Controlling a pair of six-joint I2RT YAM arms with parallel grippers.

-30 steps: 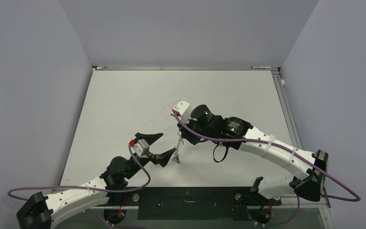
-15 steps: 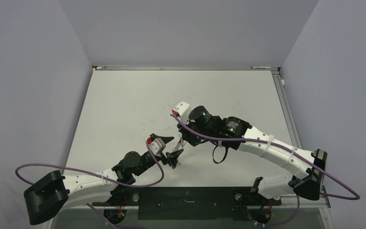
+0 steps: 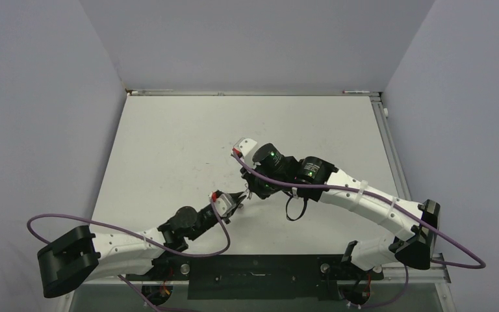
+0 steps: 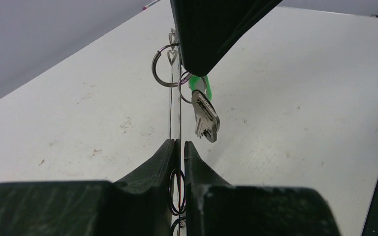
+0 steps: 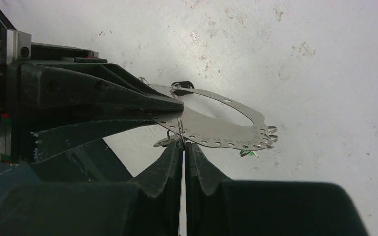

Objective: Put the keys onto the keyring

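The keyring point(image 5: 216, 125) is a flat silvery plate with numbered holes and small wire rings point(image 5: 268, 135) along its rim, held in the air between both grippers. My right gripper point(image 5: 183, 145) is shut on a small ring at the plate's edge. In the left wrist view the keyring point(image 4: 175, 98) shows edge-on as a thin upright strip, and my left gripper point(image 4: 179, 143) is shut on its lower end. Silvery keys hang from a ring with a green tag point(image 4: 196, 82), just under the right fingers point(image 4: 211, 34). From above, the grippers point(image 3: 232, 203) point(image 3: 247, 190) meet at mid-table.
The white table point(image 3: 169, 143) has grey walls on three sides. A black loop point(image 3: 292, 211) hangs by the right arm's forearm. Purple cables point(image 3: 221, 234) trail from both arms. A black rail point(image 3: 253, 273) runs along the near edge.
My left gripper has moved right to the hanging keyring and shut on it from wide open. The right gripper stayed shut and drifted slightly left.
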